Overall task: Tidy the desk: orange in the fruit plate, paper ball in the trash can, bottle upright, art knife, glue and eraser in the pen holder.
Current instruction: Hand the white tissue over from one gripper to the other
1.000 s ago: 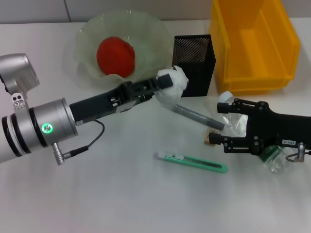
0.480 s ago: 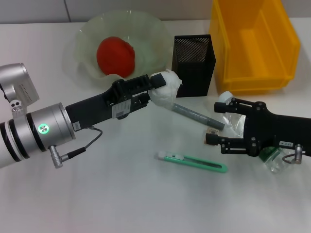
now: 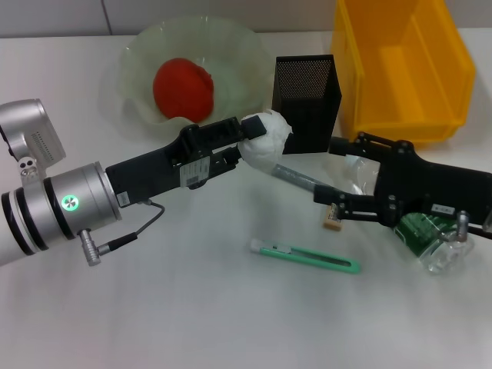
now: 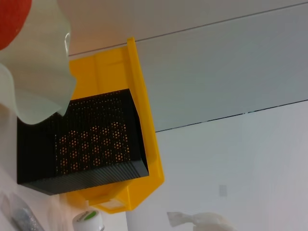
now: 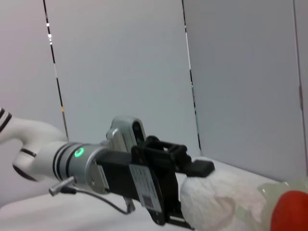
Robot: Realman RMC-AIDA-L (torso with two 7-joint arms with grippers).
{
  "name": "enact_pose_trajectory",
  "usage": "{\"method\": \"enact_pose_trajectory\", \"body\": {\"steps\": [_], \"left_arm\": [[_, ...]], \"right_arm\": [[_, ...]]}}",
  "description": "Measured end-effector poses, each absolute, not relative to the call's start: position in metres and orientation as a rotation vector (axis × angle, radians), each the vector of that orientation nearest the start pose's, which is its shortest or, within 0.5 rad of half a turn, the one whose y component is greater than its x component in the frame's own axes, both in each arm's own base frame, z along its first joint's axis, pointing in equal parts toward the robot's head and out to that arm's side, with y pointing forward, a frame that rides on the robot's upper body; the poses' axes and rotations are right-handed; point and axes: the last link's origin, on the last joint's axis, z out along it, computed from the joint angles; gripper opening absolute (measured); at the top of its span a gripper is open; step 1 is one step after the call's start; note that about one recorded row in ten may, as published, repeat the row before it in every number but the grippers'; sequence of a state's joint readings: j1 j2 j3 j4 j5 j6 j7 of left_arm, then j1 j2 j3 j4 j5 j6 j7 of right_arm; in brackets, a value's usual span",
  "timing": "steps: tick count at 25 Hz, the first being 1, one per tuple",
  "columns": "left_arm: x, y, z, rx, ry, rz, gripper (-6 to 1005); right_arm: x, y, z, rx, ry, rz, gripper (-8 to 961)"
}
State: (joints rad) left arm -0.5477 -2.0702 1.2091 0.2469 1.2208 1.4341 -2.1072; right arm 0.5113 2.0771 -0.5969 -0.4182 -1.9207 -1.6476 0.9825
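Gripping paper ball [image 3: 267, 143] w/ left pincer [image 3: 244, 143], beside pen holder [image 3: 307, 92]

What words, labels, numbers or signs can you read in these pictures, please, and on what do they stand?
No text can be read as words.
White label on the left gripper, holding the paper ball: print and a square code, too small to read.
Small white label on the right gripper: too small.
Green label on the lying bottle: illegible.

White desk [image 3: 192, 323] — grey wall panels [image 5: 120, 62] behind.
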Motion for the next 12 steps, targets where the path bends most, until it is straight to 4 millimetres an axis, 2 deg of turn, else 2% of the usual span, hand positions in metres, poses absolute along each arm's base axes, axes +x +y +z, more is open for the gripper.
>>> {"method": "enact_pose_trajectory", "body": {"steps": [12], "left_arm": [[-0.237, 0.314, -0.062, -2.157, -2.120, -1.320, 501]], "right_arm": [[0.241, 0.311, -0.038, -2.676, 0.277, 1.026, 715]]}}
